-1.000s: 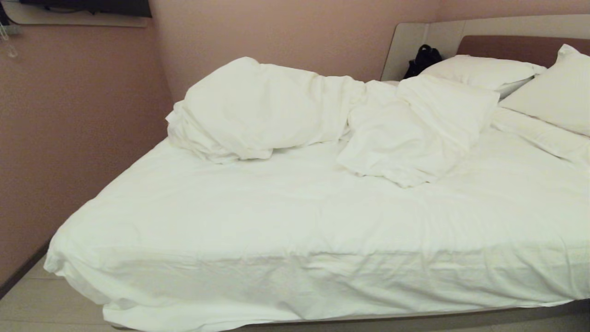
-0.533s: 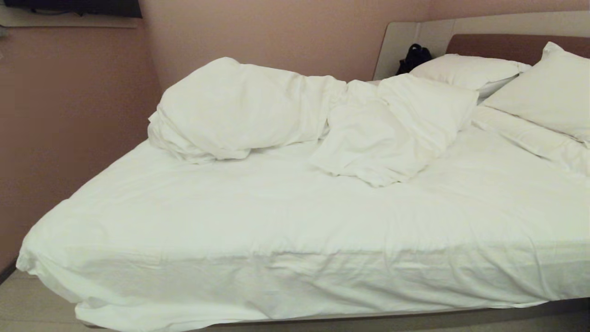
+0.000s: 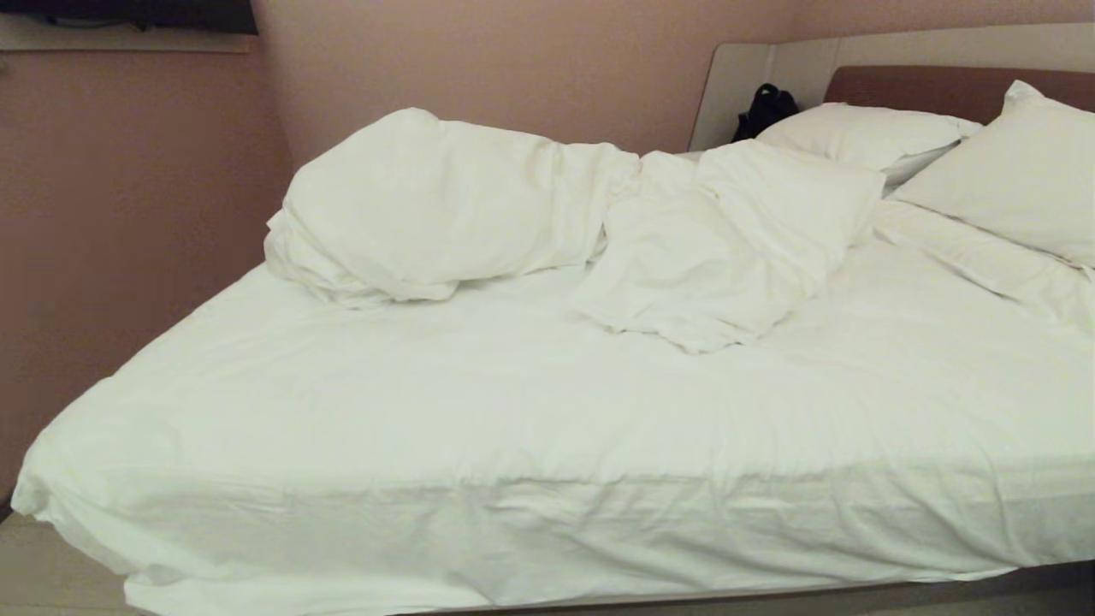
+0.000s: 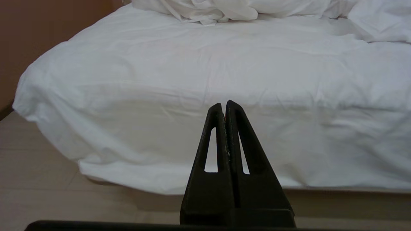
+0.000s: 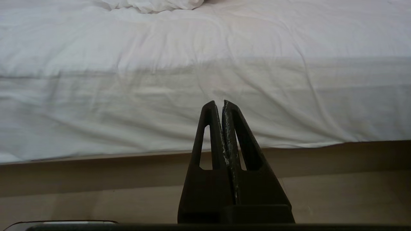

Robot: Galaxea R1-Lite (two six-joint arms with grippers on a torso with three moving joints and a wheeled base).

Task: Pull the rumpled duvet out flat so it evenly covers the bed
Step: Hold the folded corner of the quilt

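The white duvet (image 3: 445, 201) lies bunched in a puffy heap along the far side of the bed (image 3: 513, 402), with a second crumpled fold (image 3: 710, 265) beside it toward the pillows. Its near edge shows in the left wrist view (image 4: 208, 9) and the right wrist view (image 5: 151, 4). The near half of the mattress carries only smooth white sheet. Neither arm is in the head view. My left gripper (image 4: 224, 104) is shut and empty, held level before the bed's near side by its left corner. My right gripper (image 5: 220, 103) is also shut and empty, facing the same side.
Two white pillows (image 3: 864, 133) (image 3: 1018, 171) lean at the headboard (image 3: 941, 85), with a black bag (image 3: 764, 109) beside them. A pink wall (image 3: 128, 214) runs close along the bed's left side. The beige platform base (image 5: 96, 173) and pale floor (image 4: 48, 199) lie below the grippers.
The whole head view has shifted, so the bed sits further left in the picture: the camera moved. Nothing on the bed has moved.
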